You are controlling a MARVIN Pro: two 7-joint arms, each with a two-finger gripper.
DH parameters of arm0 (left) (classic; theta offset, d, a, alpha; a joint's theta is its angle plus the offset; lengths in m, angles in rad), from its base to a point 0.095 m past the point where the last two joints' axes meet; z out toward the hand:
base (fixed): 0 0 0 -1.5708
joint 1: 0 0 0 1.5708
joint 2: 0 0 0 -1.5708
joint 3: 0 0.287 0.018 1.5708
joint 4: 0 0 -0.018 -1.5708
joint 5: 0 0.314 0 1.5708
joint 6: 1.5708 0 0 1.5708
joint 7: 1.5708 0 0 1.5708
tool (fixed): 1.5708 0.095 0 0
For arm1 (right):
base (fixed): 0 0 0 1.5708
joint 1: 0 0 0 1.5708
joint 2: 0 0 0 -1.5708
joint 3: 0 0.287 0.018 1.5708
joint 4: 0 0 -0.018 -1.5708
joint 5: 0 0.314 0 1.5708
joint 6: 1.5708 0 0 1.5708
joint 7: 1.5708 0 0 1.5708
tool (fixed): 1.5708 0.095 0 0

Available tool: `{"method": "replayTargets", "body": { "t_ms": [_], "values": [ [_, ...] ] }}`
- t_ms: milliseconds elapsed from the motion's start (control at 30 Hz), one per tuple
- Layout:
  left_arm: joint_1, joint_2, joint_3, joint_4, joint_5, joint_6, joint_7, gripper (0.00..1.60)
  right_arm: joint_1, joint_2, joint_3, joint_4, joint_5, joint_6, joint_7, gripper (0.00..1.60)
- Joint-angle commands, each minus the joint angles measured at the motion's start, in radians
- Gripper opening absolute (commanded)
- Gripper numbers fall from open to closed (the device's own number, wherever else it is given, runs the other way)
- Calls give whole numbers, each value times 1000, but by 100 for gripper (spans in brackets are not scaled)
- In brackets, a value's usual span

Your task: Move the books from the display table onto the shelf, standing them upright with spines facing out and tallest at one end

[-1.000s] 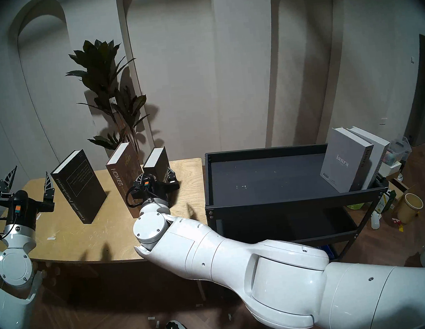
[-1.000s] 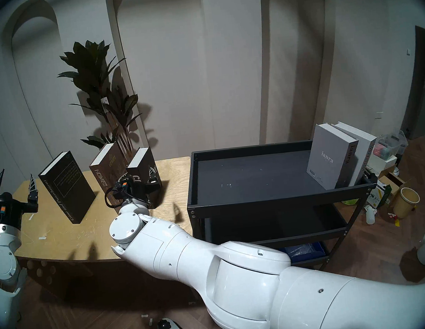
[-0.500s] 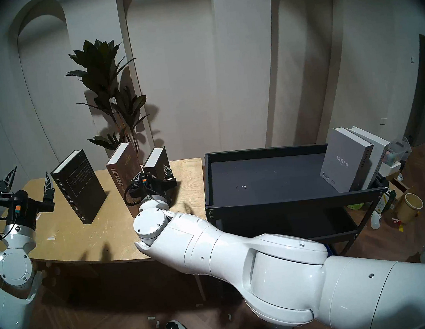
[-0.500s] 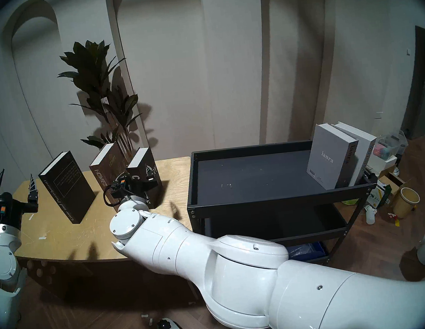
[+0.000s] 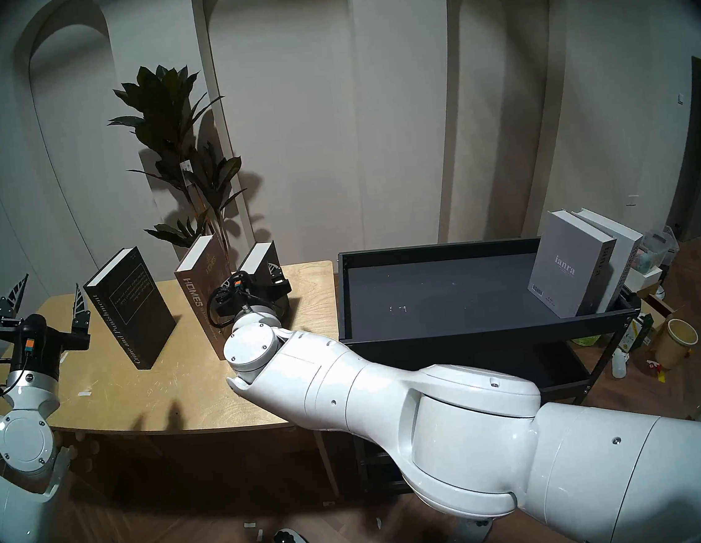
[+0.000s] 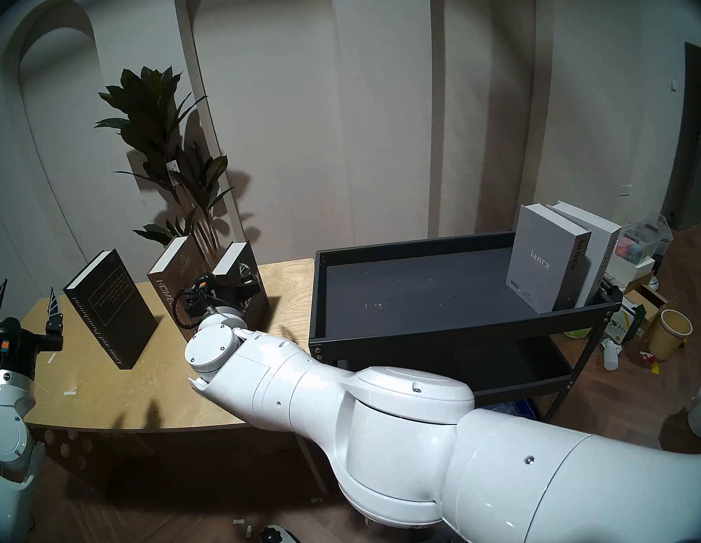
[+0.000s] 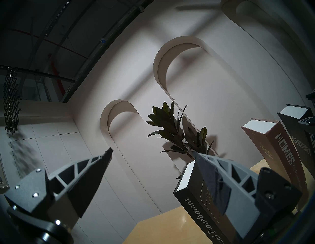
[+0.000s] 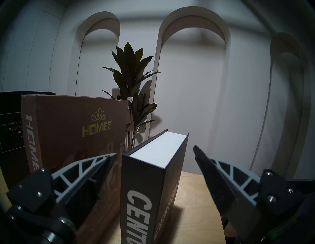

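The right pincer [image 8: 155,151] stands wide open and empty, one finger either side of the upright CENTURY book [image 8: 150,184] on the display table [image 8: 196,196], evidently to clamp its covers. HOMES [image 8: 75,136] stands just left of it; the left pincer [image 5: 47,296] hangs open and empty, well apart.

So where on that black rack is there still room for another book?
The shelf's top tray is bare from its left rim to the grey ianra book. The right end is crowded: ianra and a white book stand together there.
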State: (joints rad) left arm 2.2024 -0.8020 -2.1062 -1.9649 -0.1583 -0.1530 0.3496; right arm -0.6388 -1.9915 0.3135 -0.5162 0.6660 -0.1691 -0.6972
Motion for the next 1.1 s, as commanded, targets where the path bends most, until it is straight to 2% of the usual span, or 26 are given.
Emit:
{"method": "replayTargets", "body": {
  "t_ms": [0,567,1067],
  "values": [
    [-5,3,-12,-9,2,-3,2,160,27,-16,-14,2,12,4,24,160],
    [-5,4,-11,-8,2,-3,2,160,75,-16,-7,72,72,24,55,160],
    [-4,3,-13,-9,2,-4,2,160,46,-16,-25,111,93,-35,20,160]
  ]
}}
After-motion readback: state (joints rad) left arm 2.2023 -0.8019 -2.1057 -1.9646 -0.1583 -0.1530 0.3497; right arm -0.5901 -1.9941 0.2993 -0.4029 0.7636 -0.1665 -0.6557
